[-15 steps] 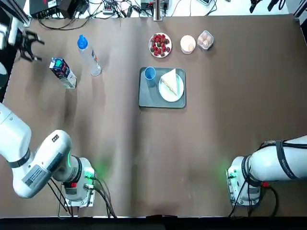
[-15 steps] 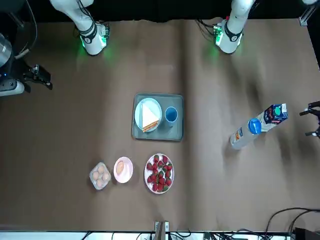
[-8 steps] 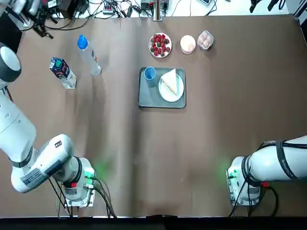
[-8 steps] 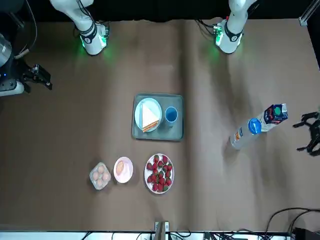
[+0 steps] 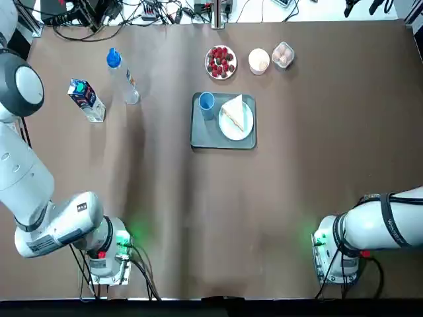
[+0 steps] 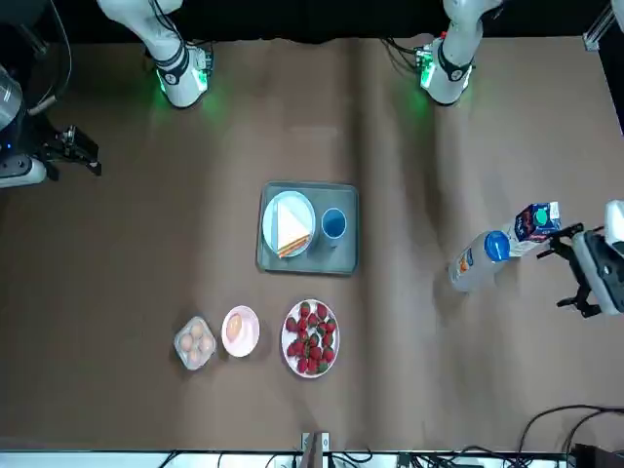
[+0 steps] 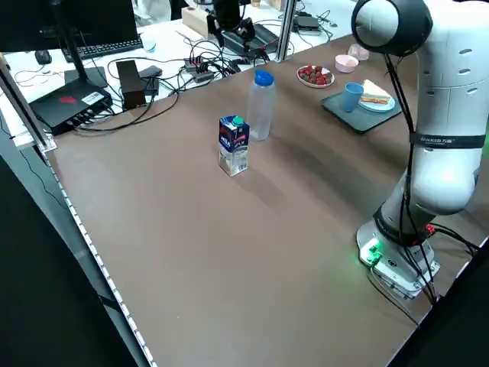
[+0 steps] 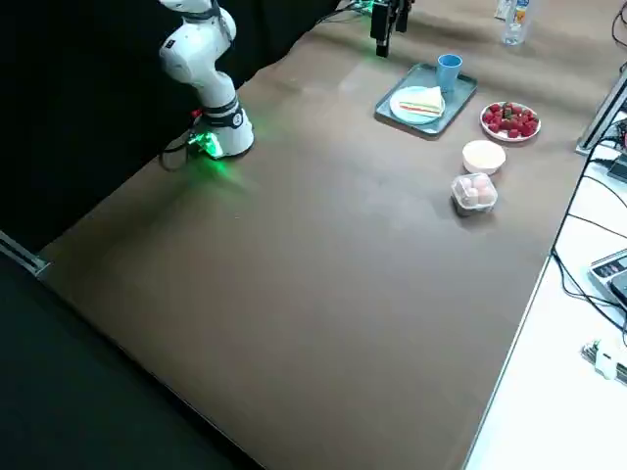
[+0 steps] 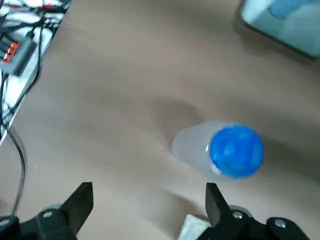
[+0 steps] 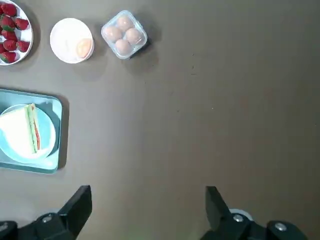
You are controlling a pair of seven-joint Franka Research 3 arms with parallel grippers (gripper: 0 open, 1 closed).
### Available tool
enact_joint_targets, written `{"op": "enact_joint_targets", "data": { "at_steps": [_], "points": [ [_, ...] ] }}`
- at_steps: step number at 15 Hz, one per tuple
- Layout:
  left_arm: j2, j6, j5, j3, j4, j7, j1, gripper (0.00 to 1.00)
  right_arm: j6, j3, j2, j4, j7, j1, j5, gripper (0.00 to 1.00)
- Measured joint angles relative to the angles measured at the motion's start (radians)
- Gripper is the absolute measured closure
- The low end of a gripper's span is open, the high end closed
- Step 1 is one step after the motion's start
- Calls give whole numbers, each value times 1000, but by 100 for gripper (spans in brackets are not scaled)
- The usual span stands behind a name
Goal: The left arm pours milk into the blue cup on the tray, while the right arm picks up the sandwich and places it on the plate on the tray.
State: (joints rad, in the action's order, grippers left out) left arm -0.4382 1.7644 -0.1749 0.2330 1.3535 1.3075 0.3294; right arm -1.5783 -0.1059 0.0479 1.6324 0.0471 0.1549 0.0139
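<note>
The milk carton (image 5: 86,100) stands upright on the table's left side, next to a clear water bottle (image 5: 122,76) with a blue cap. The blue cup (image 5: 206,102) stands on the grey tray (image 5: 201,135), beside a white plate (image 5: 246,129) on which the sandwich (image 5: 233,113) lies. My left gripper (image 6: 572,273) hovers open and empty above the table's left edge, just outside the carton (image 6: 536,222). Its wrist view looks down on the bottle cap (image 9: 236,151) beyond the right-hand finger. My right gripper (image 10: 147,210) is open, empty and raised far from the sandwich (image 10: 25,131).
A plate of strawberries (image 5: 221,61), a small pink bowl (image 5: 258,60) and a clear box of eggs (image 5: 283,54) sit in a row beyond the tray. Cables and electronics (image 7: 99,99) lie past the table's far and left edges.
My left gripper has swung towards the table's far side past the carton and left the top view; from the front it now sits closer to the carton. The right arm has not moved.
</note>
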Motion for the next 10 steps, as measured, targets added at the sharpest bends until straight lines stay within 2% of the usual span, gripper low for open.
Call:
{"op": "enact_joint_targets", "data": {
  "at_steps": [5,10],
  "points": [
    [52,-5,91,0,11,-446,-89,1,-3,0,0,0,0,0,0,0],
    [116,-57,177,1,22,-845,-185,1,-3,1,0,0,0,0,0,0]
  ]
}}
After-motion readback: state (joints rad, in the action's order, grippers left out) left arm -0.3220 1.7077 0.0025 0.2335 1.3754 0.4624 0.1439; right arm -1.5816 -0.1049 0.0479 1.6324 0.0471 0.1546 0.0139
